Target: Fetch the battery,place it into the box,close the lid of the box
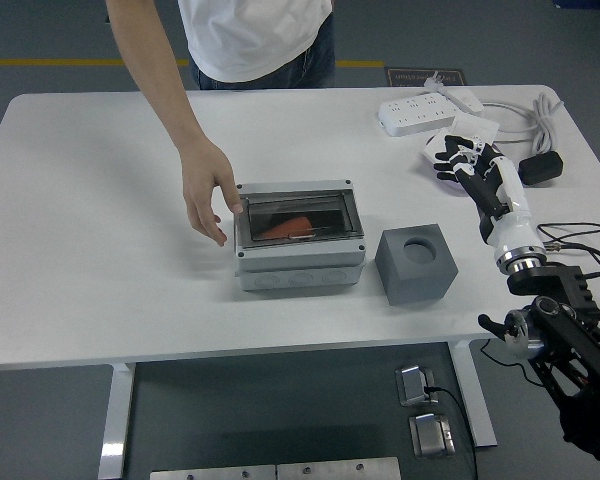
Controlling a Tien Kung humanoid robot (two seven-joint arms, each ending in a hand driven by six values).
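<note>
At the left of the scene, a person's hand (206, 190) hung open just beside the left wall of the grey box (299, 246), the fingers pointing down and holding nothing; whether they touched the box could not be told. The box stood near the middle of the white table (90, 250), and its clear lid (298, 215) seemed to lie flat over the top. Through the lid an orange thing showed, probably the battery (287, 227), lying inside the box. The battery looked small, stiff and light, with a smooth skin that could slip, so a pinch across its short sides would probably suit it best. The box looked like hard plastic and rather heavy, and the lid would best be pressed on its front edge. Just to the right of the box stood a grey cube (416, 263) with a round hole in its top. Further right, the robot's right hand (470, 158) hovered over a pale tray (442, 160) near a white power strip (418, 113), its fingers loosely spread and gripping nothing. The left arm was not visible.
</note>
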